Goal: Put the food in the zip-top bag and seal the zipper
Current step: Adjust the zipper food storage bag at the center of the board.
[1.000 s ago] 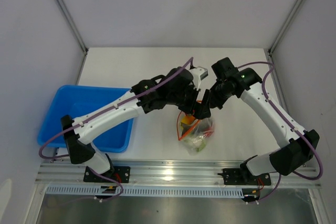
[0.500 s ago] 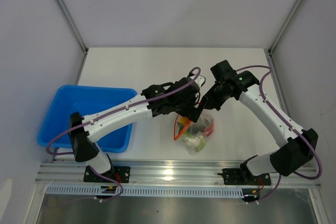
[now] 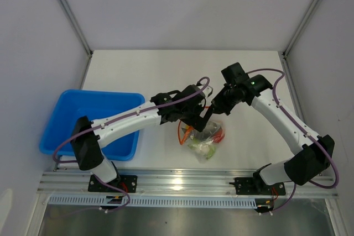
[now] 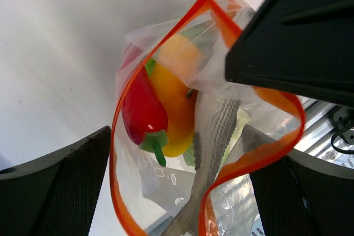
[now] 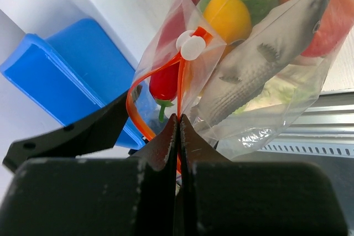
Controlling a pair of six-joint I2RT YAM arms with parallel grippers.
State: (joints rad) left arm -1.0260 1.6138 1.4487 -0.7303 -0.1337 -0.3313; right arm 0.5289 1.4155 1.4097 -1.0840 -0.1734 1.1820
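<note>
Here, one bag (image 3: 206, 143), one fish (image 4: 213, 131), one chili (image 4: 141, 109); right fingers (image 5: 178, 132) tight on zipper (image 4: 118, 136), left fingers (image 4: 61, 183) wide.

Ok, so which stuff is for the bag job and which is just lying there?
For the job:
bag
zipper
fish, chili and yellow piece, inside the bag
right tool, pinching the bag's mouth
left tool, open at the bag's mouth

Just lying about:
tray, blue, on the left arm's side
</note>
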